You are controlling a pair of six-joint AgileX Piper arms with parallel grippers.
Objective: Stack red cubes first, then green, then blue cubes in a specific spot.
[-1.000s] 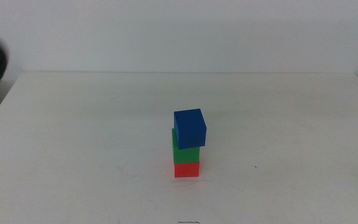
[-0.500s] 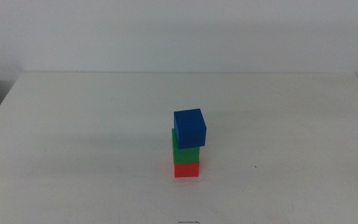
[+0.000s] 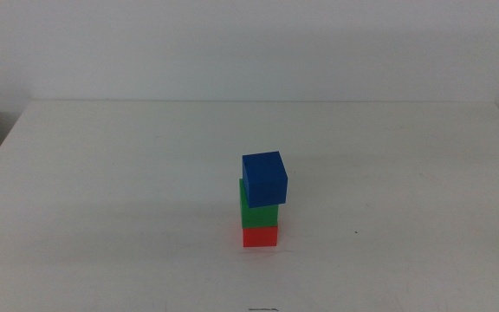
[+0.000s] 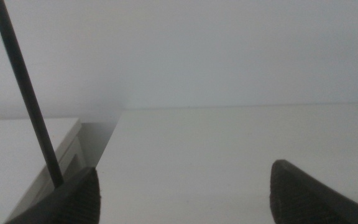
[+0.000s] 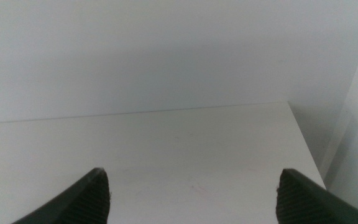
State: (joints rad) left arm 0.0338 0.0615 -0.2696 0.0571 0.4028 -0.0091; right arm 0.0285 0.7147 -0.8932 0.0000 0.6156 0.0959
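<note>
The stack stands finished on the plain white desk (image 3: 102, 191). The small bright red matte cube (image 3: 260, 237) sits on the desk surface, the small green matte cube (image 3: 258, 213) rests on top of it, and the small deep blue matte cube (image 3: 265, 178) crowns the pile. The blue cube is turned a little and overhangs the green one slightly toward the right arm's side, yet it lies flat and touches the green cube across most of its underside. The patch of desk under the red cube carries no marker, so whether this is the intended spot cannot be read from the views.

Neither arm shows in the middle view. The left end effector (image 4: 182, 193) is released, its two dark jaws spread wide with nothing between them; ahead of it lie only bare desk, the desk's edge and a thin dark rod (image 4: 27, 93) slanting up beside one jaw. None of the cubes lies in its sight. The right end effector (image 5: 191, 199) is likewise released, jaws wide apart and empty, facing bare desk and the far wall; a sliver of blue shows just beside its jaw at the frame's corner, too small to identify.

Judged from this, all three placements in the red, green, blue order are done and nothing remains to stack. The only open concern is the blue cube's slight overhang.
</note>
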